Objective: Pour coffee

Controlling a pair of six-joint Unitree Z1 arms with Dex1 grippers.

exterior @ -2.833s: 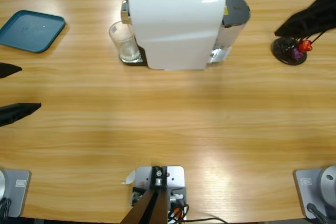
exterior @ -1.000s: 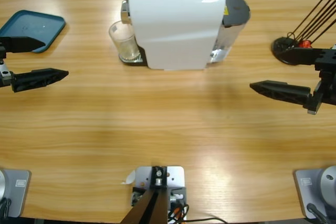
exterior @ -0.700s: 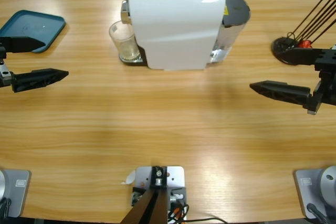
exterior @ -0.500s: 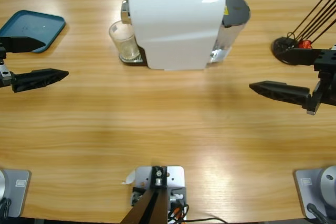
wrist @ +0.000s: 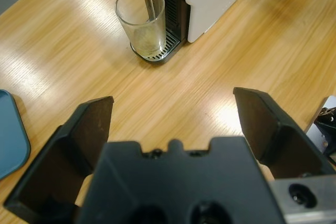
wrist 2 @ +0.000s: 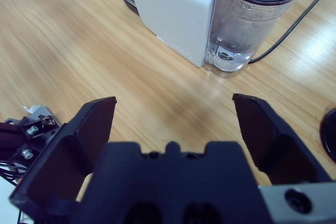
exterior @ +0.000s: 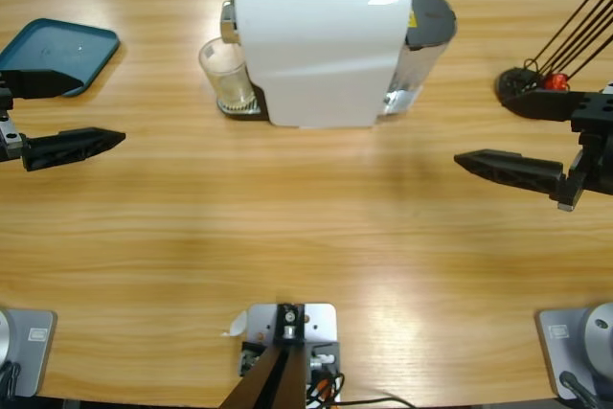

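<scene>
Left gripper jaws wide apart, nothing between them, hovering over the desk at the left edge, pointing toward the middle. Right gripper jaws also spread wide and empty, at the right edge, pointing left. Both well apart from the machine.

Left wrist view looks at the glass, upright on the black drip tray under the spout of the white coffee machine. The coffee is a shallow pale yellowish layer in the bottom of the glass.

Right wrist view shows the machine's back, with a clear water tank with a dark lid, and a black cable running off it.

Blue tray at far left, just beside the left jaws. Black capsule stand with wire rods at far right, behind the right gripper.
</scene>
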